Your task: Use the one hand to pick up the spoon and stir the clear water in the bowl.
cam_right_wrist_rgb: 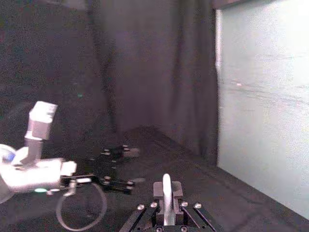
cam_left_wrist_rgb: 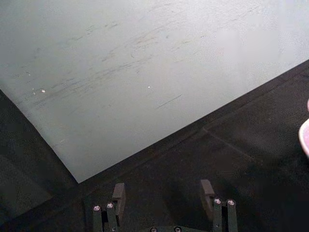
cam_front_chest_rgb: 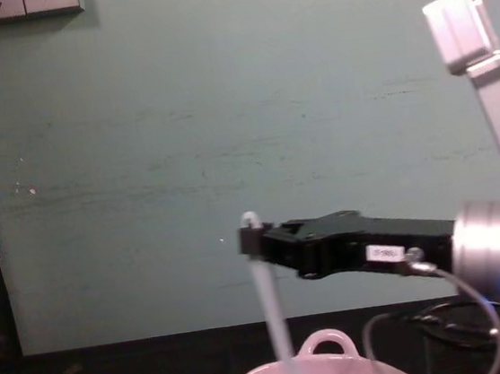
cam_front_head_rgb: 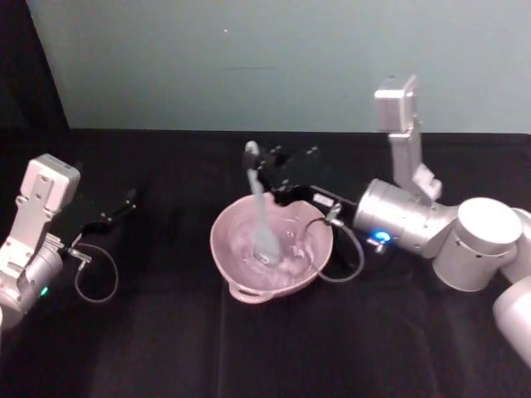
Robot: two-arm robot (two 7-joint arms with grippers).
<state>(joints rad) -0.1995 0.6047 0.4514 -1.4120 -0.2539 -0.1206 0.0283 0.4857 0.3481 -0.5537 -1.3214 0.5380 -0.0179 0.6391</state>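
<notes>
At our left, the left pincer (cam_left_wrist_rgb: 163, 187) hangs released over the black desk (cam_front_head_rgb: 166, 340). At centre, the pink bowl (cam_front_head_rgb: 222, 253) holds clear water (cam_front_head_rgb: 290, 247) (barely visible) and the white spoon (cam_front_head_rgb: 260, 207), its handle top clenched by the right pincer (cam_front_head_rgb: 259, 172).

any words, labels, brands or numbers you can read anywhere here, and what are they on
White label on the right gripper, which holds the spoon: dark print, too small to read.
Wall socket plates: no lettering can be made out.
Bowl, spoon, and left gripper parked at the left: no text on them.
</notes>
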